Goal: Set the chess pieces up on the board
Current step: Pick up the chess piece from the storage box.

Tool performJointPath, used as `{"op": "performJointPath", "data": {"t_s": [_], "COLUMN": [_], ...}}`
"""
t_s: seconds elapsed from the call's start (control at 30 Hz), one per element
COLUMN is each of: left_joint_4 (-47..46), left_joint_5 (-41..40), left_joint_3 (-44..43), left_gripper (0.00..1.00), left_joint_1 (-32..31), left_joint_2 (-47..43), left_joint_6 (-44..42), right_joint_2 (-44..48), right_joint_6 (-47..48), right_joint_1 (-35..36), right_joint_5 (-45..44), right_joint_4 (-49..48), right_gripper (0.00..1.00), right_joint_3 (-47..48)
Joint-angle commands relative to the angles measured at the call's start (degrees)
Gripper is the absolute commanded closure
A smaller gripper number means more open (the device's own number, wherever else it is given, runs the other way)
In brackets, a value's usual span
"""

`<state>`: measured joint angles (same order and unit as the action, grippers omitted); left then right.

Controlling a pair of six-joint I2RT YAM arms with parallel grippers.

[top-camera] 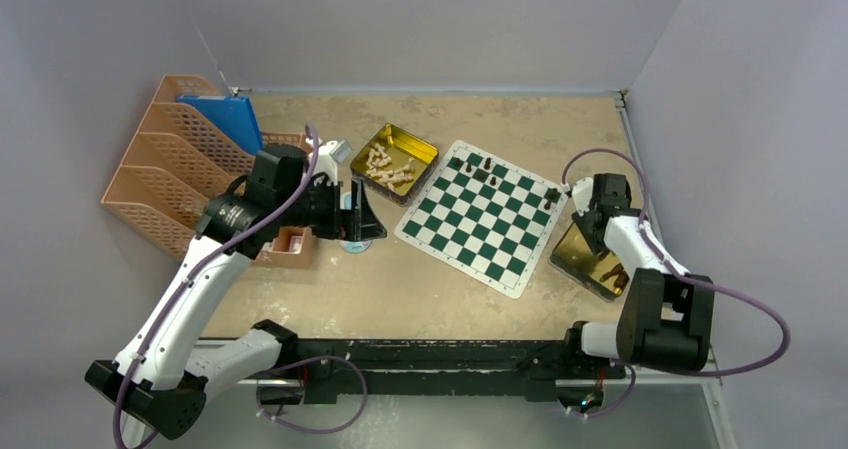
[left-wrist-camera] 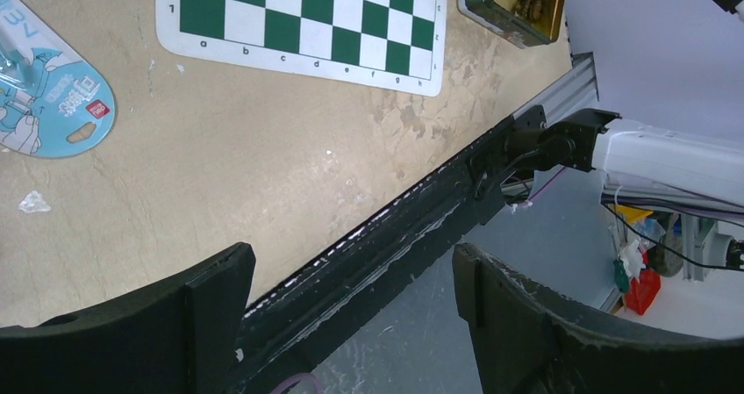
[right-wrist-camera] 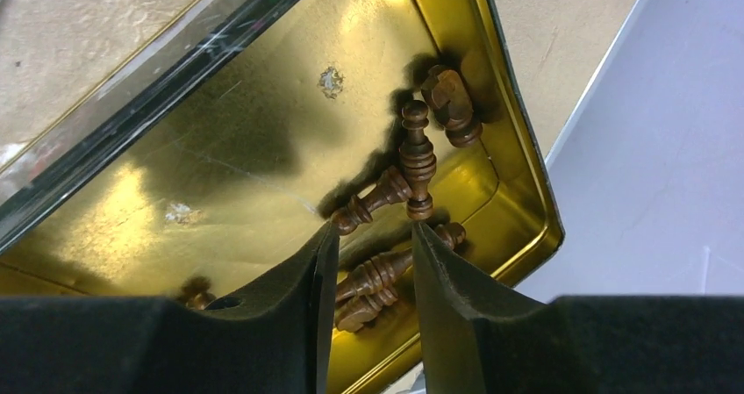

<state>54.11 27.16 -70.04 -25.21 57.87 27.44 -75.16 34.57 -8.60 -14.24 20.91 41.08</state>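
Overhead first: board [top-camera: 485,216] lies flat with a handful of dark pieces [top-camera: 481,171] standing on its far rows and every other square bare. Pale pieces [top-camera: 390,166] sit heaped in the left tin [top-camera: 428,149], just beside the board's left corner. Right tin [top-camera: 575,264] is just beside the board's right edge. Judged early: most dark pieces and all pale ones are left to place.

Left wrist: left gripper [left-wrist-camera: 351,267] is spread wide and holds nothing, over the table top left of the board. Board border reads "1" and a to h. Blue disc [left-wrist-camera: 53,96] left of the board carries cartoon print and small writing, probably too blurred to read.

Right wrist: right gripper [right-wrist-camera: 373,236] is narrowed to a slim gap, pinching nothing, with its tips just above loose dark pieces lying in the right tin's corner.
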Motion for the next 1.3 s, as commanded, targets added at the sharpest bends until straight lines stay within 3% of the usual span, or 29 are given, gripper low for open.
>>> {"op": "performJointPath", "data": {"t_s": [0.0,0.7,1.27], "left_joint_4": [-1.17,0.34,1.79], "left_joint_5": [0.35,-1.84,-3.34], "left_joint_3": [0.66,1.58,0.53], "left_gripper": [0.17,0.17,0.17], "left_joint_1": [-0.32,-0.36,-0.36], "left_joint_2": [0.0,0.44,0.05], "left_joint_6": [0.55,0.34,-0.19], "right_joint_2": [-2.13,-11.22,-12.72], "right_joint_6": [0.33,-4.57,-4.9], "right_joint_1": [0.36,0.41,0.42], "right_joint_5": [-4.01,-4.25,-7.87], "right_joint_4": [-1.73,-4.77,-3.61], "right_gripper": [0.61,0.65,0.63], "right_joint_3": [1.79,6.41,8.24]}}
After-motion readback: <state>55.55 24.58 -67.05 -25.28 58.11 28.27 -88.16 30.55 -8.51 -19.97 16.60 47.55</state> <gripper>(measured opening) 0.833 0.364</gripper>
